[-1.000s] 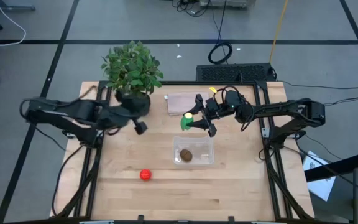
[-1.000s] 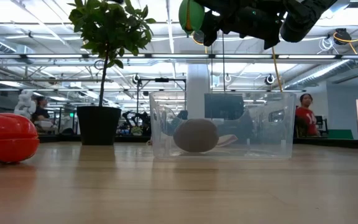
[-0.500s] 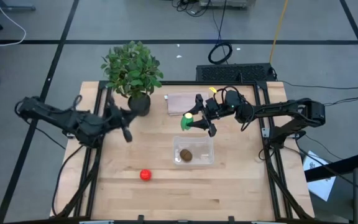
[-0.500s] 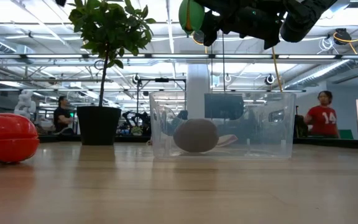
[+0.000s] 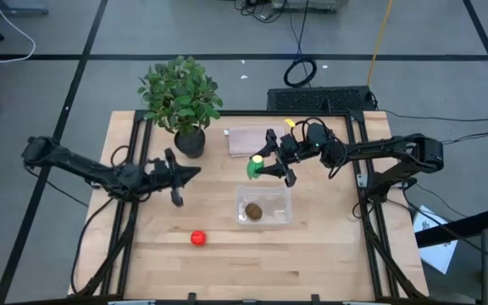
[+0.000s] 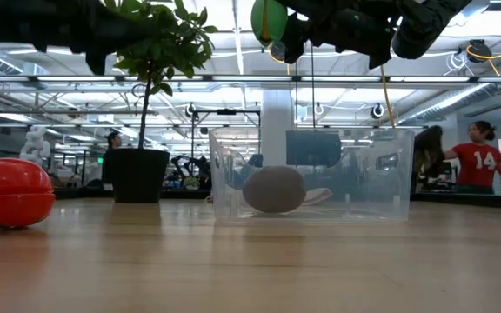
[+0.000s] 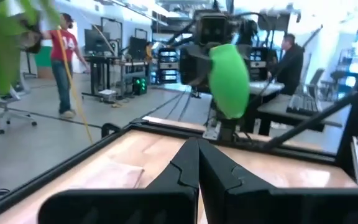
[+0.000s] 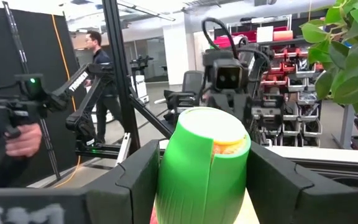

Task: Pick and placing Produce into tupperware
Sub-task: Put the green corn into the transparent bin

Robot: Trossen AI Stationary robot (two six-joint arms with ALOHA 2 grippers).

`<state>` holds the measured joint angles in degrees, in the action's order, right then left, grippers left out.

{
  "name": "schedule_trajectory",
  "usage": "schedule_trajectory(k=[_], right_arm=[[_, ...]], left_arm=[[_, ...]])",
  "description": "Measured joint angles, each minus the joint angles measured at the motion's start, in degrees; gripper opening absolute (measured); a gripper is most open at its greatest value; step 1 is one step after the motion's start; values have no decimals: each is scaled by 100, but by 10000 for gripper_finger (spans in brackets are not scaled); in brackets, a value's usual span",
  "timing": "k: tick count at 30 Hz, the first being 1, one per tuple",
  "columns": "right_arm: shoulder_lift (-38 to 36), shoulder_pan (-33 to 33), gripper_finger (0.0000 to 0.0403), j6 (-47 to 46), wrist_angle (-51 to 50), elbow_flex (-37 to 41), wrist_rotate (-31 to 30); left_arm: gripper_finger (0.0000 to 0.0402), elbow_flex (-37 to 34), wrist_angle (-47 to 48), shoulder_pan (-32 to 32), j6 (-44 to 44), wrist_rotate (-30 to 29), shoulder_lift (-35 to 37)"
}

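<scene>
The green produce piece point(image 5: 255, 166) hangs in the air just beyond the far side of the clear tupperware point(image 5: 280, 197), with my right gripper point(image 5: 261, 166) shut on it. The low view shows it high above the tupperware point(image 6: 381, 174). A brown kiwi-like piece point(image 5: 253, 211) lies on the tupperware's floor. The round red piece point(image 5: 198, 238) rests on the table near the front, left of the tupperware. My left gripper point(image 5: 191, 173) is shut and empty, about level above the table's left half and pointing toward the right; its own view shows the shut fingers point(image 7: 197, 163). My right gripper pinches the green piece by its two long sides point(image 8: 166, 180) between its two fingers point(image 8: 138, 174). The fingers come about level from the table's right. The piece is lifted clear of the table, and its cut, yellowish end point(image 8: 229, 140) faces up.
A leafy potted plant point(image 5: 180, 95) stands at the table's far left. A flat pinkish lid-like piece point(image 5: 242, 141) lies on the far side, behind the green piece. A black frame point(image 5: 135, 212) runs around the table. People move in the room beyond.
My left arm has moved a little toward the front and sunk. Its gripper has tipped from slanting down to about level and has stayed shut. My right gripper has kept still with the green piece.
</scene>
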<state>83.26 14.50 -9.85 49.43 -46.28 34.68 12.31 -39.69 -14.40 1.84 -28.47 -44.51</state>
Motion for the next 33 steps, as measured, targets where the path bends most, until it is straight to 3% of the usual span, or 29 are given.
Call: schedule_trajectory(k=[12,19,25,33], right_arm=[[0,0,193,-41,-2,0,4],[0,0,194,-143,-4,0,10],[0,0,194,-143,-4,0,10],[0,2,194,-130,-4,0,10]], left_arm=[[0,-942,-462,330,59,-8,35],[0,-920,-335,227,-556,-88,878],[0,-920,530,-18,-1110,-473,1990],[0,-911,2697,-34,-1567,276,2739]])
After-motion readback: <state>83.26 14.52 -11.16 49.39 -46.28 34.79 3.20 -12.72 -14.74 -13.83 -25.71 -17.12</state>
